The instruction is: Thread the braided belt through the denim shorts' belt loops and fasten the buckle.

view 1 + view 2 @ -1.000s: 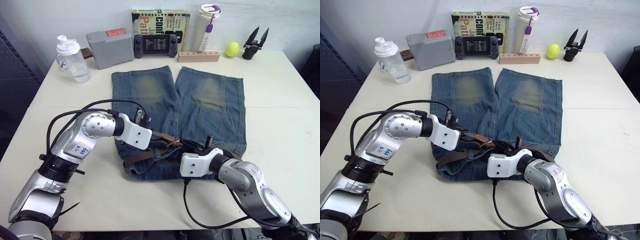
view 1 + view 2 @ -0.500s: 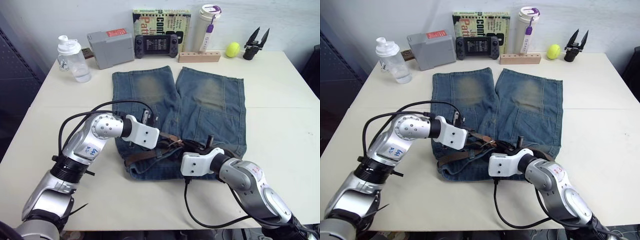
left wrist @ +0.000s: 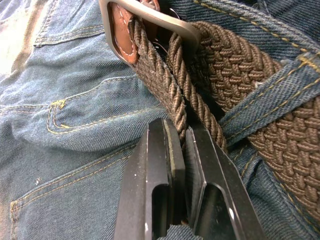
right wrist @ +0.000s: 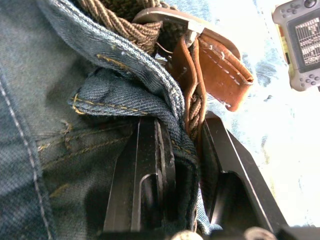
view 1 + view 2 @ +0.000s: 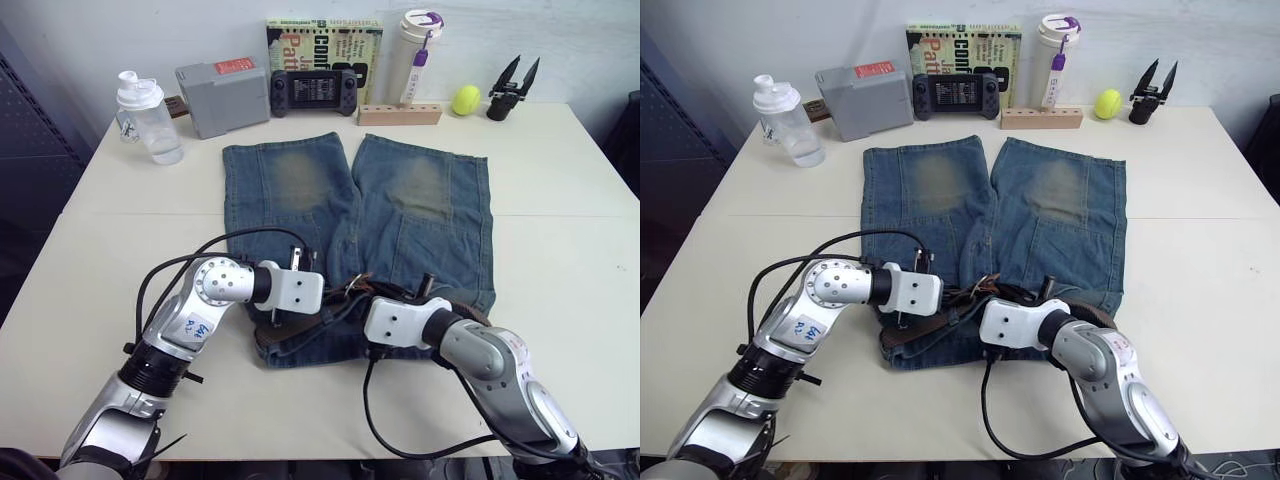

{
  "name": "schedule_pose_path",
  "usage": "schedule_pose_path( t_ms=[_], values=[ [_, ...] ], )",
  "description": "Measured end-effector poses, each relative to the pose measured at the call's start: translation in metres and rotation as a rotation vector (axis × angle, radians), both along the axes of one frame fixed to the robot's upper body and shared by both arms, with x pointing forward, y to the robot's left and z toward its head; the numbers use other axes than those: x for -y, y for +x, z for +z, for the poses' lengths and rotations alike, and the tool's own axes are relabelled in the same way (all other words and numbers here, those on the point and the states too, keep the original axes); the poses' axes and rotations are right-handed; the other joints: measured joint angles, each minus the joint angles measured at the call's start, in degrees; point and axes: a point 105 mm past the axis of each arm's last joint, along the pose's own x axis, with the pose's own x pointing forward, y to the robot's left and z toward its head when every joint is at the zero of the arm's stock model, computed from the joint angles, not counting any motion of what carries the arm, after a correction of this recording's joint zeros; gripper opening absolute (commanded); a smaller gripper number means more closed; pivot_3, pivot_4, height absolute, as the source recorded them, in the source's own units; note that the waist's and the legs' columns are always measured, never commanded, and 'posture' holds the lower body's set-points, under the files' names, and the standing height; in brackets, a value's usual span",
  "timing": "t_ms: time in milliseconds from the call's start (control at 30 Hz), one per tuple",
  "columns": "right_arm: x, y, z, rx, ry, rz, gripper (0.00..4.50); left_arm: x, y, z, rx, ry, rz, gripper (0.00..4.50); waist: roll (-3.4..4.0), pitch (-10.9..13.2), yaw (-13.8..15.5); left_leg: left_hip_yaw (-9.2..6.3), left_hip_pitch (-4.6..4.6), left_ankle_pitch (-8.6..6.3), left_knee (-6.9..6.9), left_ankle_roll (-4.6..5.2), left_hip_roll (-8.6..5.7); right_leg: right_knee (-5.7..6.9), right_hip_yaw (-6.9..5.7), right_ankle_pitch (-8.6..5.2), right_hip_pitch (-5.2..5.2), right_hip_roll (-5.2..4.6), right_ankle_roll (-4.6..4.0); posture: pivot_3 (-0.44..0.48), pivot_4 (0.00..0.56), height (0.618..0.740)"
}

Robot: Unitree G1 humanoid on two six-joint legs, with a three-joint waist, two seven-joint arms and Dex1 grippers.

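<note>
Left gripper (image 3: 186, 137): its two black fingers are pinched on a doubled strand of the long brown woven braided belt (image 3: 235, 75), just short of the silver-grey rectangular metal buckle (image 3: 150, 17). In the head views it sits over the waistband on the left half of the blue denim shorts (image 5: 300, 185) with faded tan patches.

Belt and loops: the belt lies along the waistband at the near edge of the cream table (image 5: 560, 180); one narrow blue denim belt loop (image 3: 272, 95) crosses over the braid in the left wrist view, so at least that loop looks threaded. The buckle rests between the two grippers, about mid-waist.

Right gripper (image 4: 182, 150): fingers closed on a bunched fold of denim with the braid caught alongside it, the tan leather tab at the buckle (image 4: 220, 70) just beyond.

Risk, left: the hold is on a thin edge of braid; a pull could let it slide out, or twist the belt so it feeds poorly into the frame.

Risk, middle: both grippers crowd the buckle; their cables and fingers could snag each other or the prong.

Risk, right: cloth and belt gripped together means any tug may drag the whole shorts and bunch the waistband rather than tighten the belt.
</note>
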Motion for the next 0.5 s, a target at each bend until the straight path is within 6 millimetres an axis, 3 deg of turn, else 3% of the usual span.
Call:
schedule_pose_path(
  t_ms=[267, 500],
  values=[
    [-0.004, -0.011, -0.014, -0.066, -0.066, 0.078, 0.32, 0.027, 0.0, 0.008, 0.017, -0.034, -0.071, 0.0, 0.0, 0.0, -0.17, 0.01, 0.01, 0.0, -0.02, 0.0, 0.0, 0.0, -0.01, 0.0, -0.01, 0.01, 0.0, 0.0, 0.15, 0.731],
    [0.0, -0.011, -0.017, -0.124, -0.02, 0.038, 0.32, 0.032, 0.0, 0.003, -0.01, -0.036, -0.08, 0.0, 0.0, 0.0, -0.06, 0.01, 0.01, 0.0, 0.0, 0.01, 0.0, 0.01, -0.01, 0.0, 0.0, 0.0, 0.0, 0.0, 0.15, 0.731]
  ],
)
